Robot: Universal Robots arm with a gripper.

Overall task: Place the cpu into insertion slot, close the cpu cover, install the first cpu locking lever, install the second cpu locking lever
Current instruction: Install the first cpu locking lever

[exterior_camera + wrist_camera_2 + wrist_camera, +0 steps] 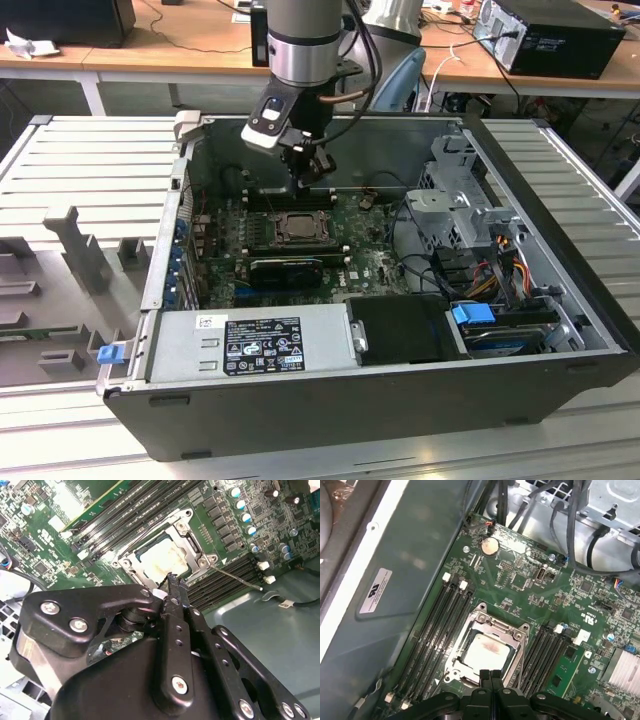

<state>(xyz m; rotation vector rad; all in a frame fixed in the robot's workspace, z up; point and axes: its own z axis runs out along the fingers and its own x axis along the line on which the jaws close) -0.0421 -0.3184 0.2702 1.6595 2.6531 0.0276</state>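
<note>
The cpu [487,652] [161,562] [298,228], a pale grey square chip, lies in the insertion slot [470,677] on the green board. The silver cpu cover [496,620] [186,527] lies flat around it, with the chip showing through its window. A thin metal locking lever [235,576] sticks out from one socket corner across the memory slots. My gripper [310,178] [175,582] [491,674] hangs just over one edge of the socket, its black fingers pressed together and shut, with nothing seen between them.
Long black memory slots [437,630] [545,652] flank the socket on both sides. In the exterior view a black heatsink bar [285,270] lies in front of the socket, a drive cage with cables [465,215] stands at the right, and the power supply [255,345] is at the front.
</note>
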